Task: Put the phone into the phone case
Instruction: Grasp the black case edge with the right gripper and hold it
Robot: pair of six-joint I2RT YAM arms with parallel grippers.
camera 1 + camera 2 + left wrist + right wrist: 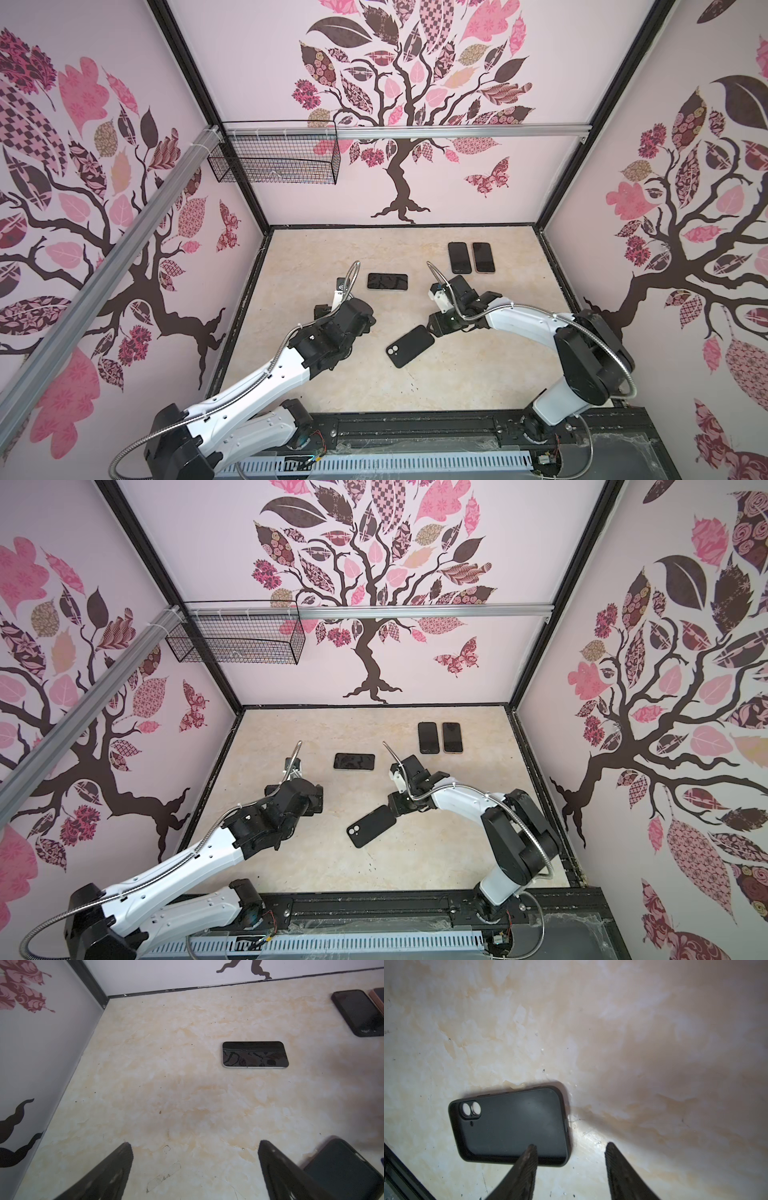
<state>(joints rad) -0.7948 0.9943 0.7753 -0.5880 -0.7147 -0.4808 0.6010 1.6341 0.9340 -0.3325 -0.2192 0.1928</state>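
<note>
The phone (387,281) (255,1054) lies flat on the table, dark screen up, with a silver edge. A black phone case (410,346) (510,1124) lies flat nearer the front, its camera cutout at the end away from my right gripper. In the right wrist view my right gripper (571,1145) is low over the case's near corner, jaws partly apart: one fingertip (532,1148) is over the case's inside, the other over bare table. My left gripper (194,1145) is wide open over bare table, short of the phone, with the case (342,1169) beside one finger.
Two more dark phones (459,257) (482,257) lie side by side at the back right. A black wire basket (274,162) hangs on the back wall at the left. Patterned walls close in the marbled table (478,374) on three sides.
</note>
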